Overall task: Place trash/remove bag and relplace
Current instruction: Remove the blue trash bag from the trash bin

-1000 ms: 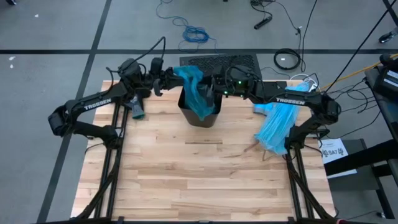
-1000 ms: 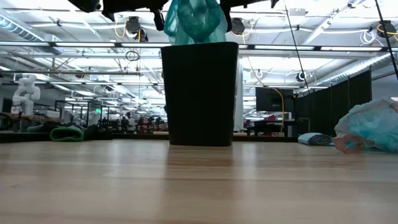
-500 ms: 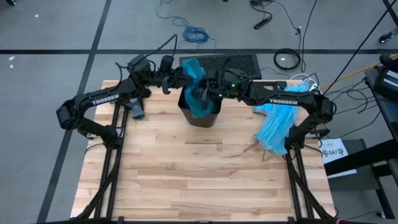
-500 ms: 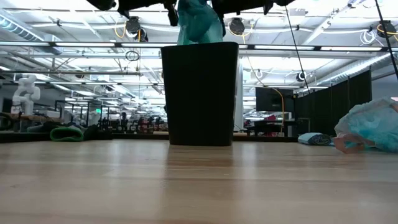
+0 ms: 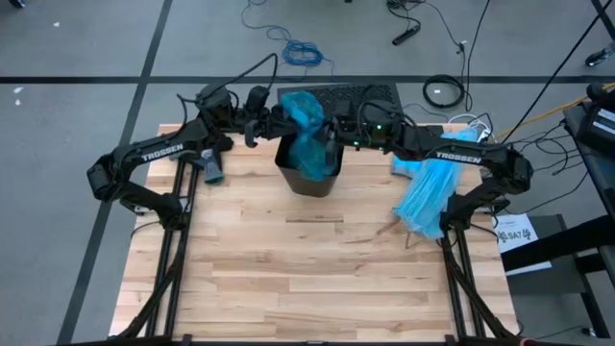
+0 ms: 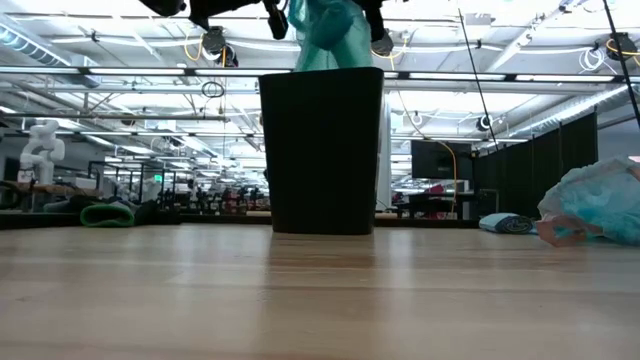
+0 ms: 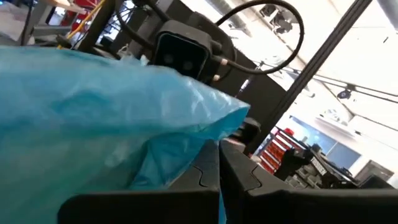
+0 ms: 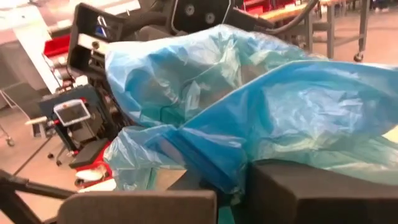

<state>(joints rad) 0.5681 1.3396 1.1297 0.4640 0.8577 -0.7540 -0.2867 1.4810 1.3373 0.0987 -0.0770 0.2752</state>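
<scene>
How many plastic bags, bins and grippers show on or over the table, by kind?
Plastic bags: 2, the teal bag hanging into the bin and the pale blue bag on the table under the right arm.
Bins: 1, the black bin.
Grippers: 2, the left gripper and the right gripper, both shut on the teal bag.
Total: 5.

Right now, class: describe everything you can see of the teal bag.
The bag is dark teal, translucent, crinkly plastic. Its bunched top rises above the black bin while the rest hangs inside. The left gripper is shut on its top from one side, and the right gripper is shut on it from the other, above the bin near the table's far edge.
</scene>
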